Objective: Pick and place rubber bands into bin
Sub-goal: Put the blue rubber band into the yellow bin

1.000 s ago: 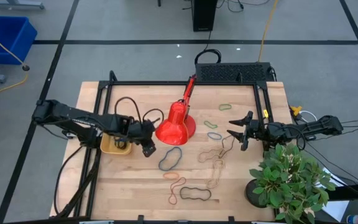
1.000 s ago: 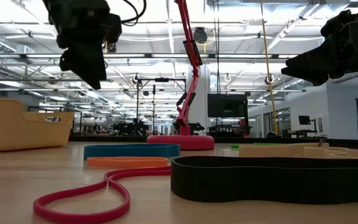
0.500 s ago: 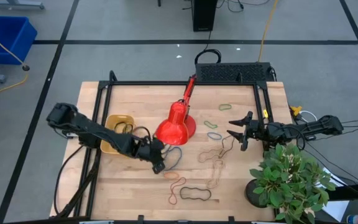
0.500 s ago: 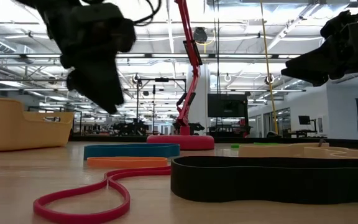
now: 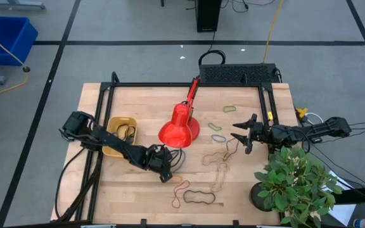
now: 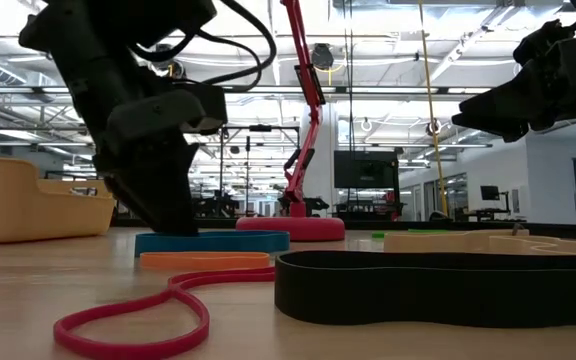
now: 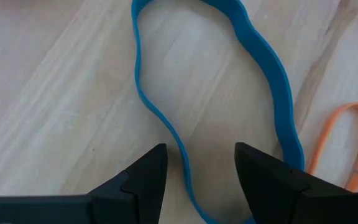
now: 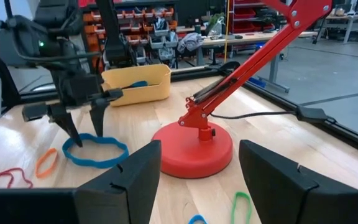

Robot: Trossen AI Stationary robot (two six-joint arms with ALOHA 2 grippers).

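Note:
The yellow-orange bin [image 5: 120, 135] stands at the table's left with a few bands inside; it also shows in the low view [image 6: 28, 200] and the right wrist view [image 8: 135, 84]. Several rubber bands lie flat near the table's middle: a blue one [image 5: 175, 159], orange [image 5: 173, 178], red [image 5: 180, 193], black [image 5: 199, 197] and tan [image 5: 217, 171]. My left gripper [image 7: 201, 155] is open and low over the blue band [image 7: 272, 81], with one finger on either side of the band's far left strand. My right gripper [image 5: 241, 135] is open and empty, right of the lamp.
A red desk lamp [image 5: 179, 126] stands just beyond the blue band, close to my left gripper. A potted plant [image 5: 296, 183] fills the near right corner. Small green bands [image 5: 229, 109] lie at the far right. A black frame rail [image 5: 189, 84] runs along the table's far side.
My left gripper has gone from just right of the bin toward the table's right and near edges, and down to the blue band, where its fingers now stand at table height. The bands in the bin show now that the arm has left it.

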